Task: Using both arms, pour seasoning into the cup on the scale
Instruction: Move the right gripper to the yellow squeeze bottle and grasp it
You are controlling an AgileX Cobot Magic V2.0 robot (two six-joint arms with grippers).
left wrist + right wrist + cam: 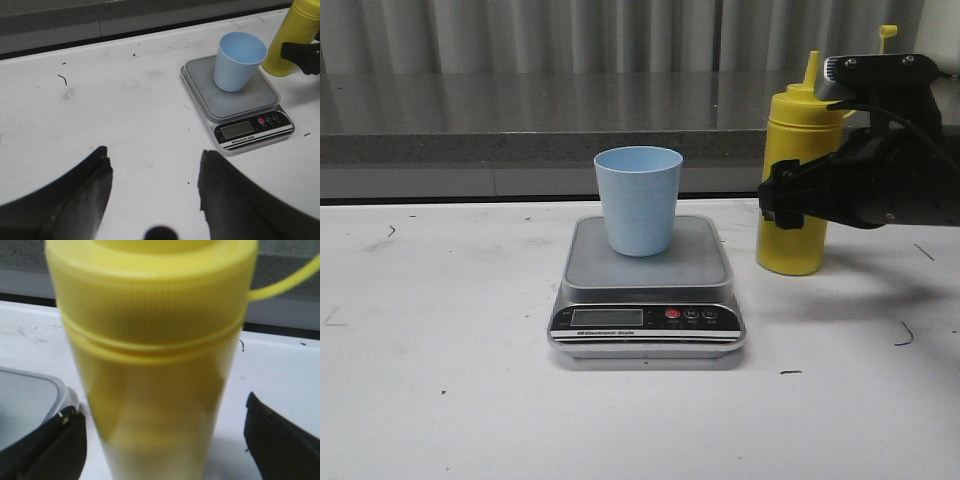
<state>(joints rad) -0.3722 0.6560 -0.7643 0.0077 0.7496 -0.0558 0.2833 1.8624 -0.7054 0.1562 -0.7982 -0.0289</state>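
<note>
Standing position: cup upright on the scale, near the middle of the steel platform, mouth up.
Scale: flat on the white counter, black front panel with display and red button facing the robot; display reading too small to make out.
Seasoning bottle: upright on the counter, just to the right of the scale and apart from it; nozzle pointing up, small cap held off to the side on its thin tether.
Right hand: level with the middle of the bottle body, reaching in from the right. In the right wrist view its two fingers stand on either side of the bottle with counter visible between each finger and the yellow wall; jaws spread, nothing gripped.
Left hand: high over bare counter to the left of the scale, well apart from it; fingers spread wide, holding nothing.
Left wrist view check: cup and scale seen ahead, bottle beyond them with a dark part of the right hand against its side.
Counter surface: white, with scattered dark scuffs and specks.
Background: grey stone ledge below a corrugated wall.
</note>
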